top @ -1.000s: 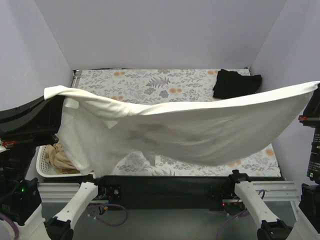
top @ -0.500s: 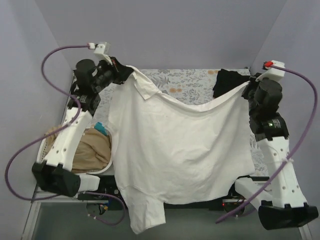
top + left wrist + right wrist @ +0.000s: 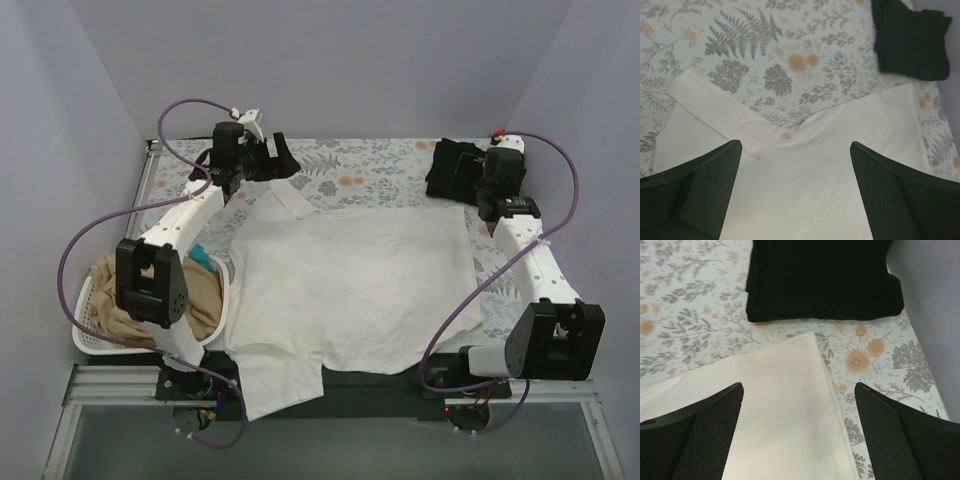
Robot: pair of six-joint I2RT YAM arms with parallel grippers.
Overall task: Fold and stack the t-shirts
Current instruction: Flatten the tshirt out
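White t-shirt [image 3: 350, 285] spread flat mid-frame on the floral tablecloth [image 3: 360, 165]; one sleeve droops over the table's edge at lower left; black t-shirt [image 3: 450, 168] folded at upper right, just beyond the white one's corner; tan t-shirt [image 3: 108, 298] bunched in the laundry basket [image 3: 90, 343] at far left. Left gripper [image 3: 795, 200] and right gripper [image 3: 797, 435] both splayed wide, holding nothing, above the white shirt's upper edge.

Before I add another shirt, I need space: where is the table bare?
Bare table runs along the far edge, between the left tool and the black shirt, beyond the white shirt. The middle is covered by that shirt; the basket crowds the near left.
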